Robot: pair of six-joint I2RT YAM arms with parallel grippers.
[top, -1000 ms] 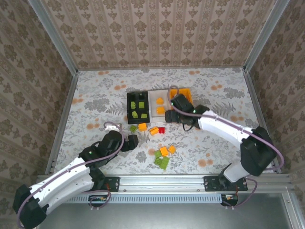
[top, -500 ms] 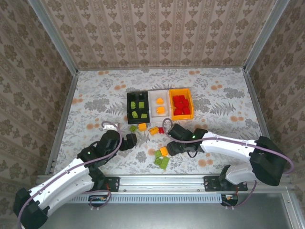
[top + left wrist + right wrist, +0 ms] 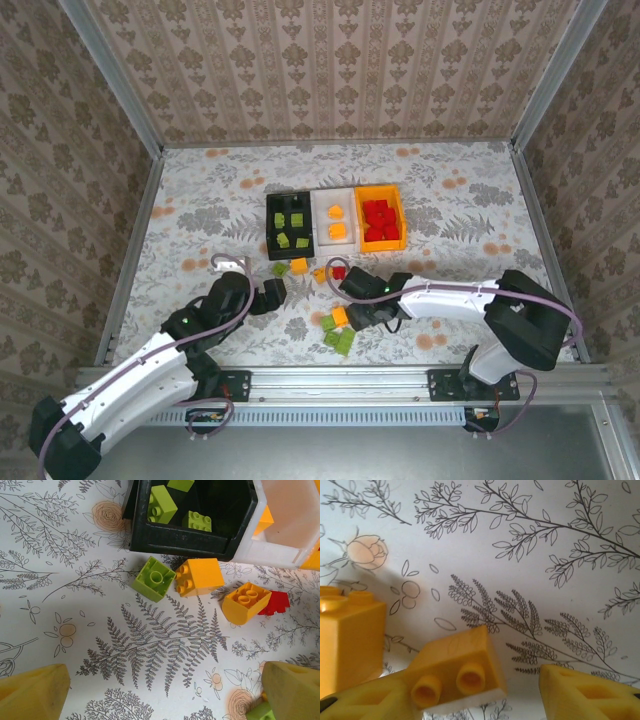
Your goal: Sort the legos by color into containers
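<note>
My right jaws stood parted astride a tipped orange-yellow brick (image 3: 455, 672). My left jaws gaped empty above the tabletop (image 3: 150, 645).

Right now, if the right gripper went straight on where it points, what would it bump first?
The right gripper would likely meet the orange-yellow brick lying tipped between its open fingers first; beyond is flowery tablecloth. Depth is hard to judge.
</note>
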